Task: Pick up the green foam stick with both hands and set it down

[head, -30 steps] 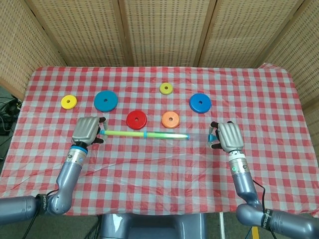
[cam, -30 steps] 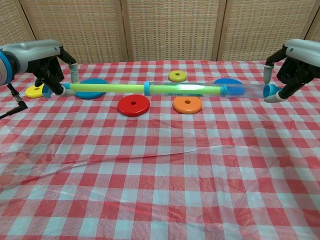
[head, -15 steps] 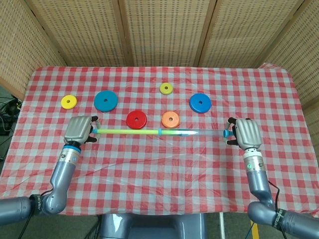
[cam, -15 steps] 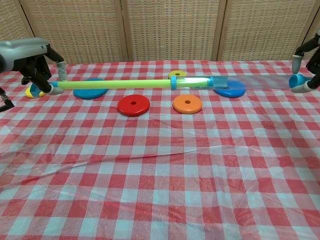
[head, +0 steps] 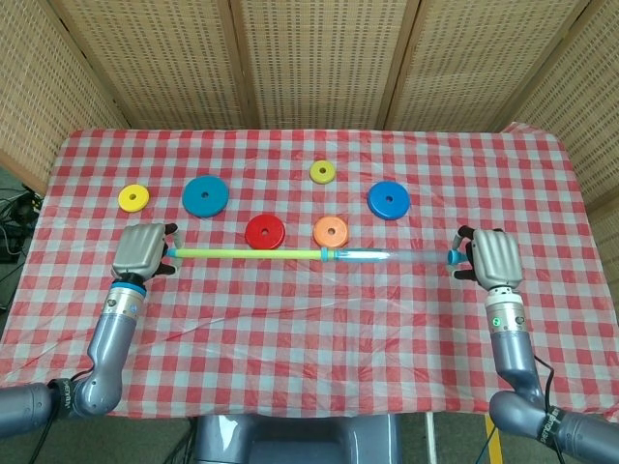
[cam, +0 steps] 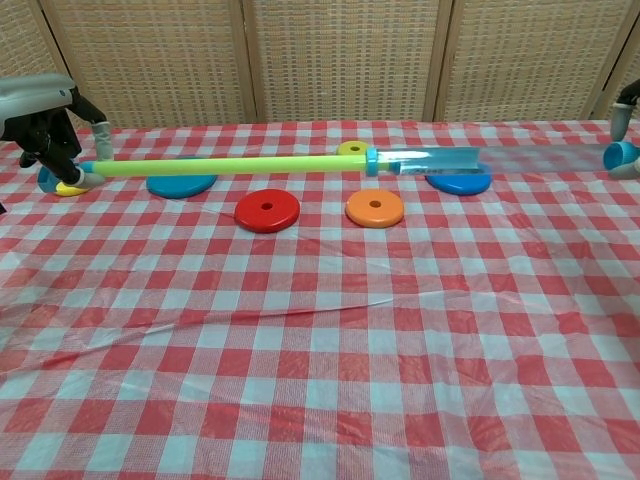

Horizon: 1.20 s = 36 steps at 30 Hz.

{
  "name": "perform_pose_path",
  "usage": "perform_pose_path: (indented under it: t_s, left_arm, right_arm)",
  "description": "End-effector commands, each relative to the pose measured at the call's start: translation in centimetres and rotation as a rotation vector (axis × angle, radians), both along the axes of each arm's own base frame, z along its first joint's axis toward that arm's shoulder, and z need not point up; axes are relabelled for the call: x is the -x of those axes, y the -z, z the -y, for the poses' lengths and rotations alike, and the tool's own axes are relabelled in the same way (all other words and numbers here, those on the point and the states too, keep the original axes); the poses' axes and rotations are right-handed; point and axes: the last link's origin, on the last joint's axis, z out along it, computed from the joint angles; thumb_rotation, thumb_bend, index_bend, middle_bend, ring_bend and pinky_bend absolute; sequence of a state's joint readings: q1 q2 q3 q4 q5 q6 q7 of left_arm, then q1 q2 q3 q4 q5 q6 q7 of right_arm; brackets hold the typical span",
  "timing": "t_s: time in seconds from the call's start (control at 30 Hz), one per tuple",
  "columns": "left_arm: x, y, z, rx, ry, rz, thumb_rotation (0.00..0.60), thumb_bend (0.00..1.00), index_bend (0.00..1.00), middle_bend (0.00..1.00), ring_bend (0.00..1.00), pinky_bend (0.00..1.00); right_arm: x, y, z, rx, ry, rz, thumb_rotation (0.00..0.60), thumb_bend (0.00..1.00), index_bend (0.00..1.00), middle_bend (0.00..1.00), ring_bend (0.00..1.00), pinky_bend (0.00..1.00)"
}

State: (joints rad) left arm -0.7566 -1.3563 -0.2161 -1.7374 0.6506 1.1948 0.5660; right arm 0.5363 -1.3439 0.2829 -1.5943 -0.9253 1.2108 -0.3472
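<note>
The green foam stick (head: pixel 250 253) (cam: pixel 230 165) hangs level above the checked table (head: pixel 309 319), stretched long: a green left part, a blue collar near the middle and a clear right part (head: pixel 406 257) ending in a blue cap (cam: pixel 620 154). My left hand (head: pixel 141 250) (cam: pixel 50 125) grips its left end. My right hand (head: pixel 493 259) holds the blue cap at the right end; in the chest view only its fingers (cam: pixel 628 97) show at the frame's edge.
Flat discs lie on the table behind the stick: yellow (head: pixel 132 198), large blue (head: pixel 204 195), red (head: pixel 264 232), orange (head: pixel 331 231), small olive-yellow (head: pixel 322 171) and blue (head: pixel 388 199). Wicker screens stand behind the table.
Both hands have moved apart, left further left and right further right. The stick has stretched longer between them and its blue collar has shifted right.
</note>
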Motion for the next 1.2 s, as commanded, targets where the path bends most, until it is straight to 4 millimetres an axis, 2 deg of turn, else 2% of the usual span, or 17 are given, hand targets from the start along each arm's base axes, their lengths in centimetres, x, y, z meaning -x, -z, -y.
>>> perform_pose_path:
  t_s: [0.03, 0.3, 0.37, 0.4, 0.47, 0.5, 0.57, 0.67, 0.7, 0.73, 0.8, 1.03, 1.2]
  left_arm:
    - [0.1, 0.0, 0.0, -0.001, 0.001, 0.004, 0.600, 0.59, 0.85, 0.97, 0.82, 0.70]
    - [0.2, 0.2, 0.0, 0.002, 0.004, 0.009, 0.600, 0.57, 0.84, 0.97, 0.82, 0.70]
    - [0.2, 0.3, 0.1, 0.007, 0.024, 0.015, 0.600, 0.50, 0.78, 0.89, 0.77, 0.67]
    - [0.3, 0.3, 0.1, 0.012, 0.027, 0.015, 0.600, 0.46, 0.73, 0.84, 0.72, 0.64]
    - [0.4, 0.3, 0.2, 0.024, 0.033, 0.012, 0.600, 0.33, 0.53, 0.62, 0.54, 0.52]
    - [0.5, 0.3, 0.3, 0.032, 0.034, 0.011, 0.600, 0.30, 0.47, 0.54, 0.48, 0.47]
    - [0.6, 0.3, 0.4, 0.044, 0.037, 0.008, 0.600, 0.22, 0.29, 0.29, 0.30, 0.32]
    - [0.9, 0.3, 0.7, 0.072, 0.035, 0.000, 0.600, 0.15, 0.14, 0.05, 0.09, 0.14]
    - [1.0, 0.2, 0.8, 0.084, 0.032, -0.004, 0.600, 0.14, 0.12, 0.03, 0.06, 0.11]
    - [1.1, 0.2, 0.9, 0.092, 0.029, -0.007, 0.600, 0.14, 0.11, 0.01, 0.05, 0.09]
    - [1.2, 0.0, 1.0, 0.096, 0.026, 0.004, 0.600, 0.14, 0.10, 0.00, 0.04, 0.07]
    - [1.9, -0.5, 2.5, 0.094, 0.046, 0.069, 0.600, 0.14, 0.09, 0.00, 0.00, 0.01]
    - [4.9, -2.1, 7.2, 0.009, 0.166, 0.044, 0.600, 0.14, 0.08, 0.00, 0.00, 0.00]
  right_arm:
    - [0.0, 0.0, 0.0, -0.001, 0.001, -0.002, 0.600, 0.38, 0.74, 0.99, 0.93, 0.45]
    - [0.1, 0.2, 0.1, -0.003, 0.007, -0.008, 0.600, 0.37, 0.73, 0.99, 0.93, 0.45]
    - [0.1, 0.4, 0.0, -0.016, 0.011, -0.006, 0.600, 0.33, 0.69, 0.97, 0.92, 0.45]
    - [0.0, 0.4, -0.1, -0.022, 0.011, -0.003, 0.600, 0.30, 0.63, 0.93, 0.88, 0.44]
    - [0.1, 0.6, -0.2, -0.051, 0.020, 0.003, 0.600, 0.25, 0.46, 0.70, 0.69, 0.32]
    - [0.2, 0.6, -0.3, -0.067, 0.027, -0.001, 0.600, 0.25, 0.40, 0.61, 0.61, 0.26]
    - [0.3, 0.7, -0.3, -0.086, 0.036, -0.010, 0.600, 0.24, 0.23, 0.35, 0.35, 0.15]
    - [0.4, 0.7, -0.3, -0.105, 0.049, -0.016, 0.600, 0.22, 0.12, 0.15, 0.13, 0.06]
    - [0.4, 0.7, -0.3, -0.111, 0.051, -0.015, 0.600, 0.22, 0.09, 0.08, 0.05, 0.02]
    - [0.4, 0.7, -0.3, -0.113, 0.054, -0.015, 0.600, 0.22, 0.07, 0.03, 0.01, 0.00]
    - [0.5, 0.7, -0.3, -0.113, 0.059, -0.014, 0.600, 0.22, 0.06, 0.01, 0.00, 0.00]
    - [1.0, 0.8, -1.1, -0.129, 0.055, 0.003, 0.600, 0.22, 0.06, 0.00, 0.00, 0.00]
    - [3.2, 0.2, -5.7, -0.168, -0.053, 0.021, 0.600, 0.21, 0.04, 0.00, 0.00, 0.00]
